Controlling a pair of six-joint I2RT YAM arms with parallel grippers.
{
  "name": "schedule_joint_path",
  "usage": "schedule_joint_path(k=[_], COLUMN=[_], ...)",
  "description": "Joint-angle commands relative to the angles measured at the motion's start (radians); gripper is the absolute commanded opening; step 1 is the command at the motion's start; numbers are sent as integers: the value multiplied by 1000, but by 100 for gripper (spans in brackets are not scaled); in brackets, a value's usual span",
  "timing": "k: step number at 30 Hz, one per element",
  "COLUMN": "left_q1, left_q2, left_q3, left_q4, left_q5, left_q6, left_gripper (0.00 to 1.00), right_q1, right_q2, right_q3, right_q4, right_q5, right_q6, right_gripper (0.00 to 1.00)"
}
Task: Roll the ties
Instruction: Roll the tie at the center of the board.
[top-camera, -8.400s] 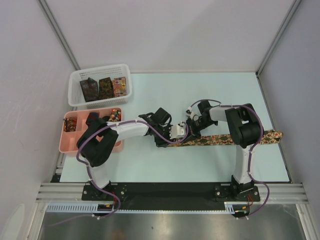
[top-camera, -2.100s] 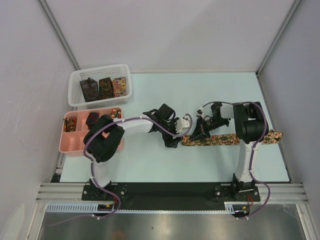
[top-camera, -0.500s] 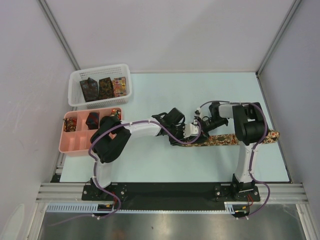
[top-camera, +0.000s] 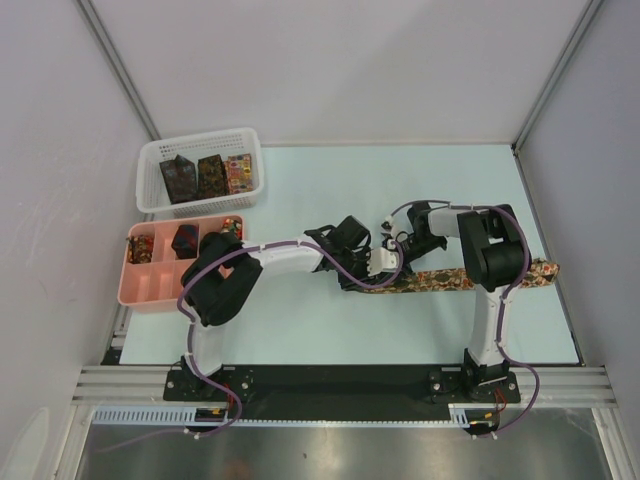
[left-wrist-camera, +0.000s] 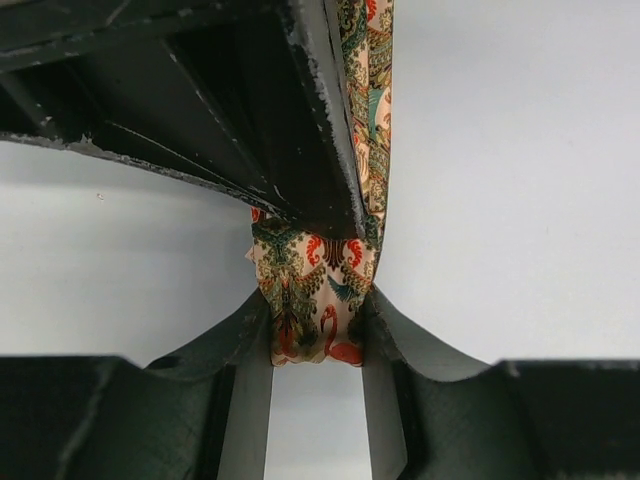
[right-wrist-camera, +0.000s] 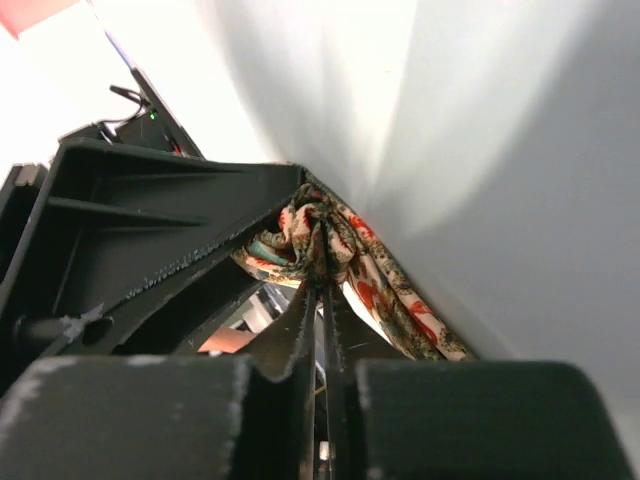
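Where ties (top-camera: 210, 175) wait: far left, three folded ones standing in the basket (top-camera: 150, 190); the tray (top-camera: 140, 290) just nearer holds small rolls (top-camera: 140, 246), likely finished ones.
Left gripper (left-wrist-camera: 317, 335): jaws part-way in, clamped across the doubled-over end of the tie (left-wrist-camera: 320, 280), probably so the start cannot spring loose.
Tie: mid-table, bunched at its left end, the rest flat toward the right edge, leaving length to wind in.
Right gripper (right-wrist-camera: 318, 285): fingers almost together, pinching the same bunched end from the far side, apparently to turn it.
Stage: rolling barely begun, I judge.
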Motion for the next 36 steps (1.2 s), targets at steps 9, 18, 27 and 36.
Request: schedule_joint_path(k=[9,18,27,36], left_q1=[28,88,65,46], left_q2=[-42,-122,-82,-39], left_q3=[-26,-137,-138,-88], left_q4=[-23,179,330,281], left_q5=[33,154,254,248], left_q6=[-2,-21,-70,-61], left_gripper=[42,70,75,52], right_q1=[-39,-55,-30,34], right_q2=[4,21,55,93], right_q3=[-44,-51,-25,-28], right_q4=[65,55,9,38], right_q5=[122,249,334,187], right_q6=[40,36,2,13], right_gripper=[0,0,0,0])
